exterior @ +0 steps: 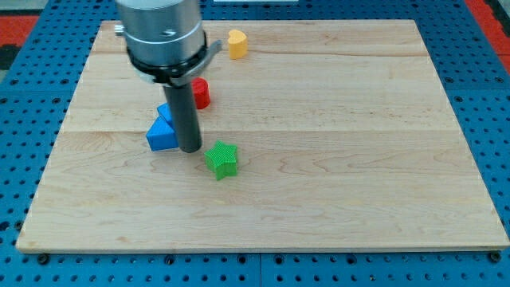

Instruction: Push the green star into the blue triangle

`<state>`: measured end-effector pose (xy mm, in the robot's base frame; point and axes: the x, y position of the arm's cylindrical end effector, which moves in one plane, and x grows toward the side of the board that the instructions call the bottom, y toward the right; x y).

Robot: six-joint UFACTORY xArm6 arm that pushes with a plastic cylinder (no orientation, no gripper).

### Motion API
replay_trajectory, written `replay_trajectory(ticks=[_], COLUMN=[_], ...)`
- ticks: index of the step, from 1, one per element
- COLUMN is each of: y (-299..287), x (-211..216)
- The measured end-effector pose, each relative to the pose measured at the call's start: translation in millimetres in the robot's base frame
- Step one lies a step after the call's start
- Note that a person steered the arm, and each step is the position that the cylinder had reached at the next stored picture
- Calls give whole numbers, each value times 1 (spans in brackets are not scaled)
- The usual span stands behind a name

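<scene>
Tip [190,149] sits between blue triangle [162,135] and green star [222,159], close to both, w/ star toward view's bottom right. You've no claw here, just a rod. Red block [200,92] and yellow block [237,43] lie farther up the bench [358,159].

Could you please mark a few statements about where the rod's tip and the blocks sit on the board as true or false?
1. My tip is between the blue triangle and the green star. True.
2. The green star touches the blue triangle. False: they lie apart, with the rod between them.
3. The yellow block sits near the view's top edge of the board. True.
4. The red block lies below the green star in the view. False: it lies above it, behind the rod.
</scene>
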<state>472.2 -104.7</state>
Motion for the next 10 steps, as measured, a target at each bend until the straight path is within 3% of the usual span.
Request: replay_trajectory(ticks=[2, 3, 4, 5, 6, 9, 10], y=[-72, -72, -17, 52, 94, 5, 65], x=[0, 21, 63, 80, 57, 59, 66])
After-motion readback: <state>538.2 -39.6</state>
